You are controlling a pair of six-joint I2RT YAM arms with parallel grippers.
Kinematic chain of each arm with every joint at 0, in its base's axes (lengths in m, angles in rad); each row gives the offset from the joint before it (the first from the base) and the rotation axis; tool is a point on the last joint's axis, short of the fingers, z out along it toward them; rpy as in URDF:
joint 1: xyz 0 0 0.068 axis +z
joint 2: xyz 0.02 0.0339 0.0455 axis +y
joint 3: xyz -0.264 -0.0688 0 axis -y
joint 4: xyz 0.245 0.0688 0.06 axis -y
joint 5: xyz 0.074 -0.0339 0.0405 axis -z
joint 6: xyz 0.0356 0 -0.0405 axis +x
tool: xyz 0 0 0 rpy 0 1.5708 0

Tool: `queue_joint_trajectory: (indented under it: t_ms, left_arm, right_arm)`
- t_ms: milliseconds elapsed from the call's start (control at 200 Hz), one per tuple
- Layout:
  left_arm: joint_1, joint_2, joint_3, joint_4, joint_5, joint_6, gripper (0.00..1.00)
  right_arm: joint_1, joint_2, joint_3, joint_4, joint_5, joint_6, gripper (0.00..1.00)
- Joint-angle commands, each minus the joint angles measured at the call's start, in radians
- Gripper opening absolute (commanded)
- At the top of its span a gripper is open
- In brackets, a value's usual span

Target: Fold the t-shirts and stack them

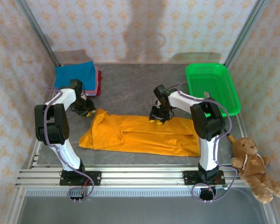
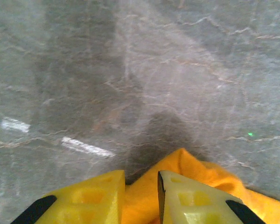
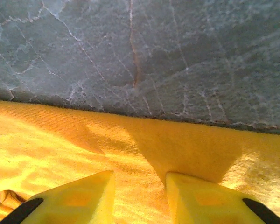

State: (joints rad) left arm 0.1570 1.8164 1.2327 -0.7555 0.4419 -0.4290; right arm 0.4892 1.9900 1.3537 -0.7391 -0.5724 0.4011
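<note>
1. The left end effector point(image 1: 87, 111) point(image 2: 141, 175) is part open at the far left corner of the bright orange cloth t-shirt point(image 1: 144, 137), with no fabric pinched between its yellow fingers point(image 2: 102, 196).
2. The right end effector point(image 1: 157, 120) point(image 3: 140, 175) sits on the shirt's far hem. I cannot tell whether it clamps cloth.
3. The shirt lies spread along the near edge of the grey marbled surface point(image 1: 126, 84).
4. A folded blue cloth t-shirt point(image 1: 74, 73) tops the red and pink folded t-shirts point(image 1: 99, 83) in the far left corner.

Bright, even light fills the overhead view, with soft grey shadows on the back wall point(image 1: 140, 32). The left wrist view is hazy and soft, white glare streaking the table point(image 2: 84, 147). The right wrist view is sharper; a dark wedge shadows the brightly lit orange t-shirt point(image 3: 60, 140).
</note>
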Motion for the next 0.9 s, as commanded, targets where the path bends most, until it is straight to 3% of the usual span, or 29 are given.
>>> queue_joint_trajectory:
  t_ms: [0,430,541,701,896]
  left_arm:
    - [-0.001,-0.051,-0.015,0.086,0.053,-0.047,0.29]
    - [-0.075,0.01,0.0,0.129,0.063,-0.08,0.34]
    - [-0.082,0.017,0.008,0.111,0.031,-0.075,0.26]
    - [-0.076,-0.006,0.028,0.06,-0.057,-0.056,0.02]
    - [-0.037,-0.043,0.03,0.04,-0.104,-0.078,0.0]
  right_arm:
    - [-0.001,0.015,-0.041,-0.024,0.034,0.006,0.35]
    - [-0.001,0.02,-0.046,-0.024,0.028,0.001,0.35]
    - [-0.001,0.023,-0.044,-0.028,0.027,-0.001,0.35]
    - [-0.001,0.028,-0.044,-0.026,0.028,-0.002,0.35]
    - [-0.001,0.042,-0.044,-0.053,0.064,-0.001,0.35]
